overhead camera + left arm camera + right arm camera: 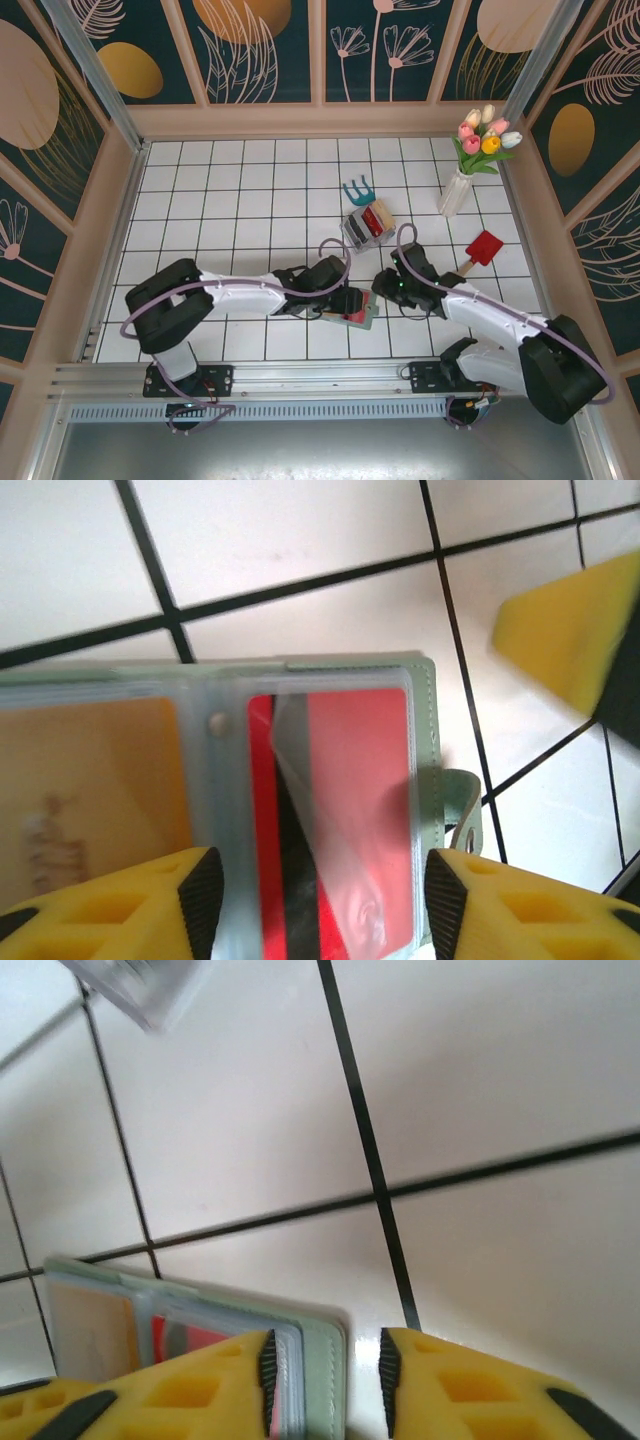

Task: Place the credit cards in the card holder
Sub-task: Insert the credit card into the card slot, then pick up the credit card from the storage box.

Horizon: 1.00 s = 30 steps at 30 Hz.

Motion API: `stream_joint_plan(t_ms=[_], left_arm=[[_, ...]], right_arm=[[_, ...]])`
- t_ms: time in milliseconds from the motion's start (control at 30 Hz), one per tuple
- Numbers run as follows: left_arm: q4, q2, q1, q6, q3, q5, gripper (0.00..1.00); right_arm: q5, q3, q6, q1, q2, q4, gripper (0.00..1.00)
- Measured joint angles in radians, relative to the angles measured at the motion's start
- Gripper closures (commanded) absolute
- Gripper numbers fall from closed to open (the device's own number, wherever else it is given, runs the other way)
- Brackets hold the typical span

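The red card [360, 780] sits sleeved in the card holder [350, 663], open on the tiles [300, 550]; my left gripper [315, 900] hangs parted above it, my right gripper [325, 1370] moves parted in the air beside it, so next I likely fetch another card.

top: overhead, far | wrists: close, downward | shared: card holder [228, 780]

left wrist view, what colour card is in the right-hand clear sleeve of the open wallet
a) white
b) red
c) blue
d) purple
b: a red card with a dark stripe sits behind the clear sleeve of the green wallet, next to an orange card in the neighbouring sleeve.
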<state>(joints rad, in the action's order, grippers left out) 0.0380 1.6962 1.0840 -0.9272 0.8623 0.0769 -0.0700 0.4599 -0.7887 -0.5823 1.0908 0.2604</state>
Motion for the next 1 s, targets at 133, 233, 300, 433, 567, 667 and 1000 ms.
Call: stream_joint_plan(t_ms=[133,233,300,433,567,667,1000], left_arm=[[0.003,-0.087,-0.005,-0.011,-0.012,-0.061,0.34],[0.014,-0.134,-0.024,-0.011,-0.015,-0.086,0.31],[0.037,-0.167,-0.061,-0.015,-0.040,-0.090,0.29],[0.088,-0.224,-0.179,-0.040,-0.122,-0.085,0.18],[0.140,-0.243,-0.282,-0.076,-0.174,-0.086,0.02],[0.185,-0.250,-0.319,-0.093,-0.187,-0.085,0.02],[0.295,-0.252,-0.359,-0.137,-0.231,-0.053,0.01]], right_arm=[[0.053,0.072,0.095,0.068,-0.056,0.063,0.53],[0.080,0.168,0.201,0.105,-0.018,0.101,0.56],[0.081,0.259,0.277,0.105,0.053,0.108,0.60],[0.108,0.453,0.409,0.079,0.251,0.111,0.61],[0.196,0.624,0.499,0.010,0.455,0.119,0.64],[0.265,0.708,0.553,-0.032,0.574,0.137,0.63],[0.412,0.821,0.646,-0.068,0.731,0.216,0.63]])
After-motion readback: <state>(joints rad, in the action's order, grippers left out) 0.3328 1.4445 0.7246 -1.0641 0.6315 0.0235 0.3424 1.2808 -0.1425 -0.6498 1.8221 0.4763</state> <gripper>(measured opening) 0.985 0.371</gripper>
